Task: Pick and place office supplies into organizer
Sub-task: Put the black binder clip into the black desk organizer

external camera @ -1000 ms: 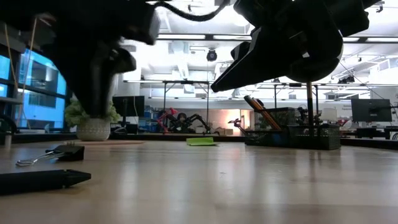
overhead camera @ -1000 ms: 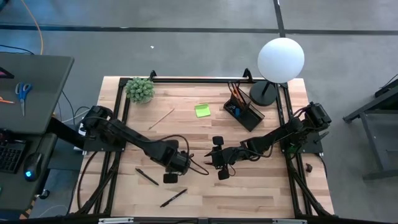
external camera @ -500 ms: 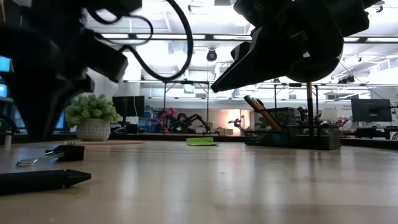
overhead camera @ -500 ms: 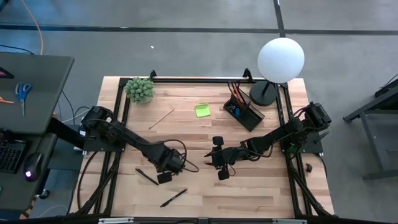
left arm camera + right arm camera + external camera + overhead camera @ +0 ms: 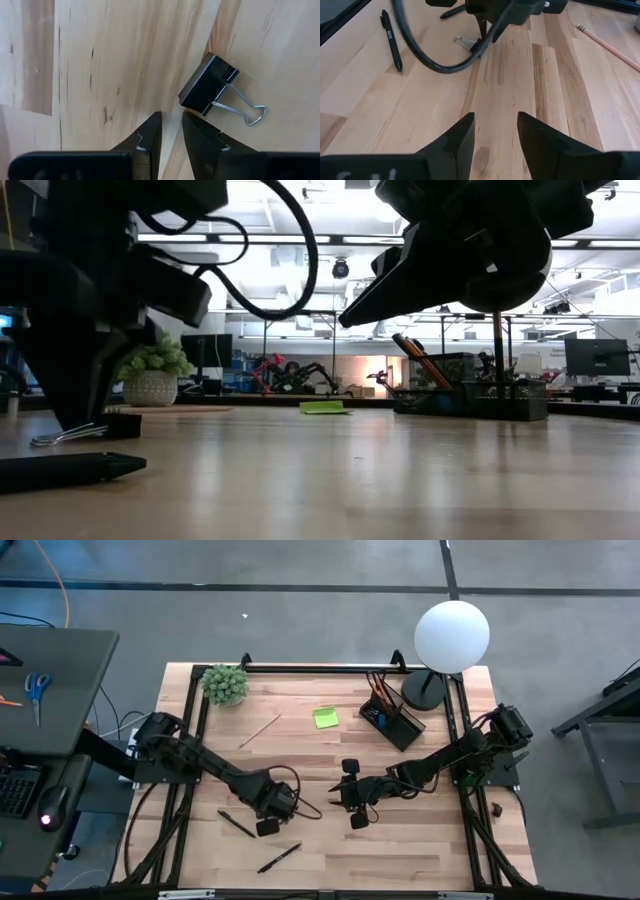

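Left end effector: low over the surface, fingers drawn nearly together with only a narrow gap, nothing between them; tips just short of the binder clip
Binder clip: black body, wire handles splayed flat, lying on the wood just beside the left fingertips, not gripped; I cannot tell whether a tip touches it
Right end effector: hovers mid-surface with fingers apart and empty, facing the left arm
Black pens: one just left of the left end effector, another near the front edge; both loose on the surface
Wooden pencil: loose toward the rear left, well apart from both arms
Sticky-note pad: lime green, loose, near the organizer but outside it
Organizer: rear right beside the lamp base; already holds pencils and a small blue item
Progress: judged partly done; organizer partly stocked, while clip, two pens, pencil and pad remain outside
Step in hand: judged as an approach to the clip, grasp not yet made
View differences: left wrist view alone shows the clip's shape and the finger gap; the high view hides the clip under the arm but gives the whole layout; the low view shows the clip's wire handles at surface level and pencils standing in the organizer; the right wrist view shows the left arm's cable and the clip from the far side
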